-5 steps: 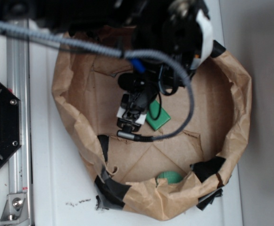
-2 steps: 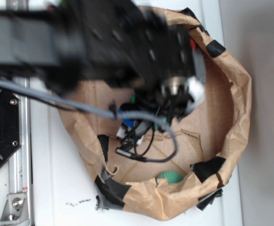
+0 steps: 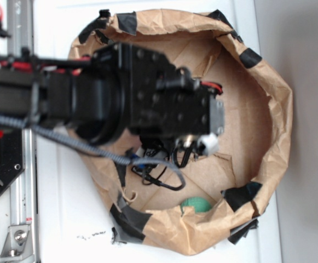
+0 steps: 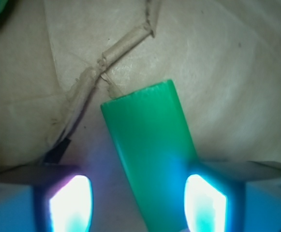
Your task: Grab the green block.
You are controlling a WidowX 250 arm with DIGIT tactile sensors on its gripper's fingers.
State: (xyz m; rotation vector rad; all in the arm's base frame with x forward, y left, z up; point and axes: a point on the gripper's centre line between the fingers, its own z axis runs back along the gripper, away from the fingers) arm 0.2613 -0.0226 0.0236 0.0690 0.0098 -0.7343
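Crumpled brown paper bag [image 3: 273, 126], patched with black tape, is set on a white table [image 3: 60, 219]. Its creased floor is seen in the wrist view, where the green block [image 4: 150, 145], a smooth sharp-edged slab, lies between the spread fingers [image 4: 205, 203] of the gripper [image 4: 138, 203]; nothing is gripped. Closing should be done squarely across its long edges. A rounded green object [image 3: 196, 205] is left aside.

The exterior view is evenly lit but soft; the arm [image 3: 120, 104] is only slightly blurred. In the wrist view the fingertips [image 4: 205, 200] glow with strong glare, and the corners are dim.
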